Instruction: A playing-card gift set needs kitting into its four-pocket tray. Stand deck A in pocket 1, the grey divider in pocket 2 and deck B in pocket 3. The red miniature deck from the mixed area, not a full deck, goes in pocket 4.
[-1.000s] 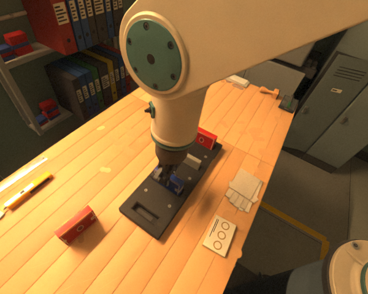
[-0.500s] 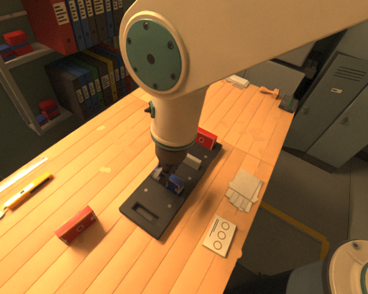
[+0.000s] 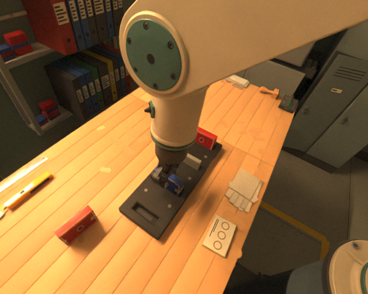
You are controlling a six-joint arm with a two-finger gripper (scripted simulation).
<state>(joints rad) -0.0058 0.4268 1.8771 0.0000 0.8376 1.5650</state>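
Note:
My gripper (image 3: 166, 177) points straight down over the dark four-pocket tray (image 3: 172, 186) in the middle of the table. A blue deck (image 3: 175, 184) stands in the third pocket, right at the fingertips. A grey divider (image 3: 192, 161) stands in the pocket beyond it. A red deck (image 3: 206, 138) stands in the far end pocket. The near end pocket (image 3: 145, 211) holds nothing. A red deck (image 3: 76, 224) lies on the table to the left of the tray. The gripper is open and holds nothing.
Behind the table a shelf (image 3: 67, 53) carries binders and small red and blue boxes. A yellow utility knife (image 3: 28, 189) and a ruler lie at the left edge. Gloves (image 3: 245, 193) and a printed card (image 3: 219, 235) lie right of the tray, near the table edge.

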